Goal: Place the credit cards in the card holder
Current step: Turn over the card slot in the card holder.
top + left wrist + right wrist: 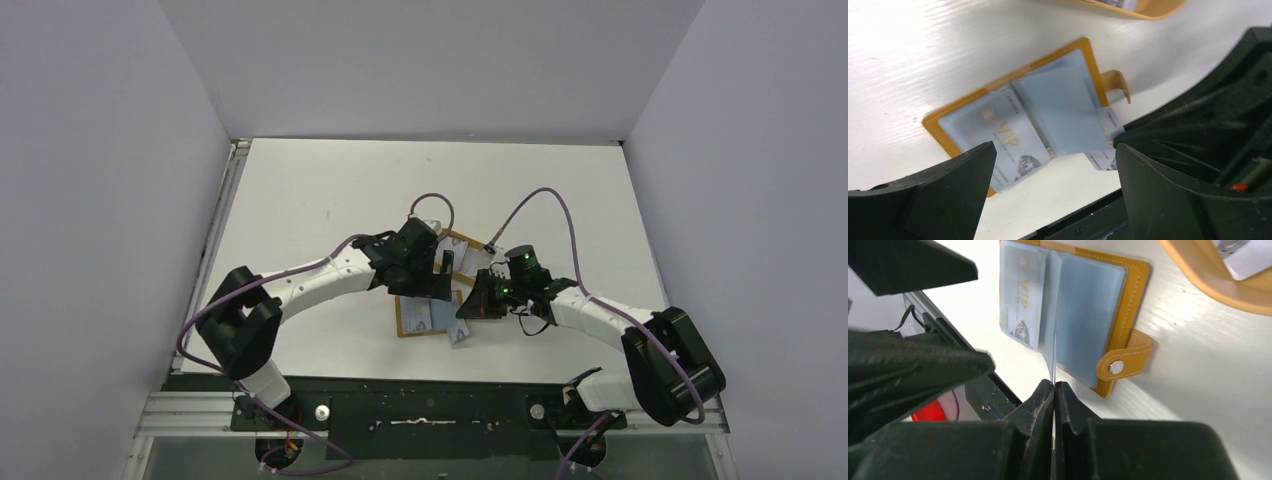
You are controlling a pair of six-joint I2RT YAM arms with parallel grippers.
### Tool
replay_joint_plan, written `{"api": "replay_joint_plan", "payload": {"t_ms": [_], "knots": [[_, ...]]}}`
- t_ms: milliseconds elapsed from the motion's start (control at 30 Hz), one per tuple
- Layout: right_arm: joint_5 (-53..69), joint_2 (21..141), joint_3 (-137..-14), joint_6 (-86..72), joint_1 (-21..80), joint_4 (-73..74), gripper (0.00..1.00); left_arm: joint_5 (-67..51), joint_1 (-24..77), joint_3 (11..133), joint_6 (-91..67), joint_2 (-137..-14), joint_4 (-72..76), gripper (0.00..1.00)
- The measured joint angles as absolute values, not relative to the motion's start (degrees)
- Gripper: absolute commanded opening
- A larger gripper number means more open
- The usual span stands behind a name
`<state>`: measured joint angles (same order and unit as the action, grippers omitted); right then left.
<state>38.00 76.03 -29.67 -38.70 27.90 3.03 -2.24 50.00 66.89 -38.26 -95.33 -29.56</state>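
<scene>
The orange-brown card holder (408, 322) lies open on the table, its clear pockets up (1063, 107) (1128, 300). A pale credit card printed VIP (1010, 142) (1023, 295) sits in its left pocket. My right gripper (1053, 386) (470, 308) is shut on another credit card (1105, 142), seen edge-on in the right wrist view. That card reaches in under the raised middle pocket leaf. My left gripper (1055, 150) (440, 268) hangs open just above the holder, with nothing between its fingers.
A tan-rimmed shallow tray (466, 248) (1148, 9) (1208, 282) lies just beyond the holder, with a white card (1248, 257) in it. The holder's snap tab (1125, 360) sticks out on its right side. The black mounting rail runs along the table's near edge.
</scene>
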Motion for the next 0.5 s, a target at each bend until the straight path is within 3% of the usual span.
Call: {"api": "replay_joint_plan", "payload": {"t_ms": [133, 333, 500], "knots": [[38.0, 76.1, -30.3, -38.7, 29.0, 3.0, 0.00, -3.0, 47.6, 64.5, -39.0, -94.8, -28.4, 0.84], [37.8, 76.7, -31.9, -38.4, 30.7, 2.7, 0.00, -4.8, 45.5, 63.5, -40.1, -94.8, -26.2, 0.93], [37.7, 77.5, -33.3, -38.0, 31.8, 2.6, 0.00, -7.0, 44.3, 62.7, -41.6, -94.8, -22.8, 0.92]]}}
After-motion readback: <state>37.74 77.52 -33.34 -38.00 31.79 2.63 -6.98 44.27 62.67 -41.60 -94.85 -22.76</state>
